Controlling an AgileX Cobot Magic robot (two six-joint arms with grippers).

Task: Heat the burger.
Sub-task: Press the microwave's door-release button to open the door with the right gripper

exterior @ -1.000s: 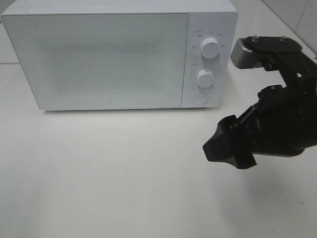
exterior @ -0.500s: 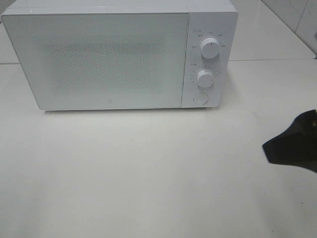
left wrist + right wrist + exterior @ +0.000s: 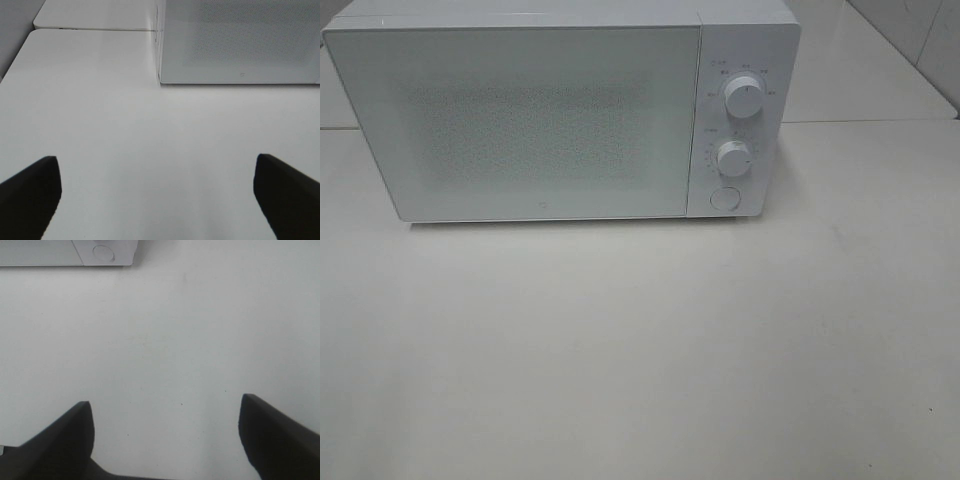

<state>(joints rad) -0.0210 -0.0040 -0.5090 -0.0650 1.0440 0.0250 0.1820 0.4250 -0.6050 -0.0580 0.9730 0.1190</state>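
White table (image 3: 640,350), glossy. Near: left gripper (image 3: 155,165) spread wide, nothing between fingers, over table. Right gripper (image 3: 165,402) also wide, holding nothing. Far: white microwave (image 3: 540,120) on table, door closed, two knobs (image 3: 744,97) above round button (image 3: 723,197) on right panel. Burger not visible in any view; position cannot tell.

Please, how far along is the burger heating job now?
Done: nothing certain; the boxy white microwave oven has its door shut, and no burger shows in any view. In hand: nothing; the left tool and right tool are open and empty over the white table. Left: unclear, because the frosted door hides the inside.
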